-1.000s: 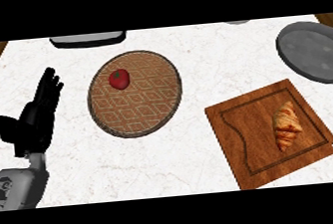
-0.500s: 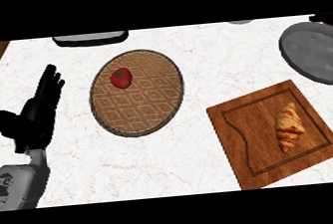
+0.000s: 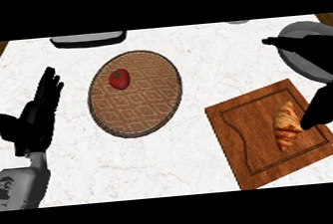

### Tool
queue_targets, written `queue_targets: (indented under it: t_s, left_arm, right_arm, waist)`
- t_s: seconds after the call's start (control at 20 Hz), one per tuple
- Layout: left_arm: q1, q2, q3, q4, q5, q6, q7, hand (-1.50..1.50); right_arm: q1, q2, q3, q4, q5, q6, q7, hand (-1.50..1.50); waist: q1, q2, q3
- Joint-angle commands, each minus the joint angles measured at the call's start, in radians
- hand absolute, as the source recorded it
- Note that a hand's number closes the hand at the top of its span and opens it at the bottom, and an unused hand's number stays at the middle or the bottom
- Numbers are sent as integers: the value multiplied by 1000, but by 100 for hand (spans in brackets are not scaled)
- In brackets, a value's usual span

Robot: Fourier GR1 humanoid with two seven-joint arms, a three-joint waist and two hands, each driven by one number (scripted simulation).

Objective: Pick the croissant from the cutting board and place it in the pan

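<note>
Black right hand (image 3: 325,104) is spread wide at the right edge: straight fingers (image 3: 304,49) are over the grey pan (image 3: 311,28), and the thumb is just beside the croissant (image 3: 287,126), which lies on the wooden cutting board (image 3: 249,141). Further left is a patterned plate (image 3: 136,114) with a tomato (image 3: 119,78). The left hand (image 3: 34,123) rests open.

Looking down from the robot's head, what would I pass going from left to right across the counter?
First the left hand → patterned plate holding a tomato → cutting board carrying the croissant.
</note>
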Motion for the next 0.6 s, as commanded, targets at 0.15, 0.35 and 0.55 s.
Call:
queue_targets:
  t_s: [0.15, 0.35, 0.55]
  left_arm:
    - [-4, -4, 46, 14, 9, -45, 1, 0]
    - [4, -26, 24, -36, -34, -21, 39, 0]
    - [-68, -37, 45, 42, -41, -34, 22, 0]
  right_arm:
    - [75, 80, 13, -56, 65, 39, 125, -150]
    - [57, 89, 3, 58, 212, -1, 22, -150]
    - [113, 124, 30, 83, 296, -36, 11, -150]
  waist:
    - [-6, -1, 0]
    - [0, 1, 1]
    - [-5, 2, 1]
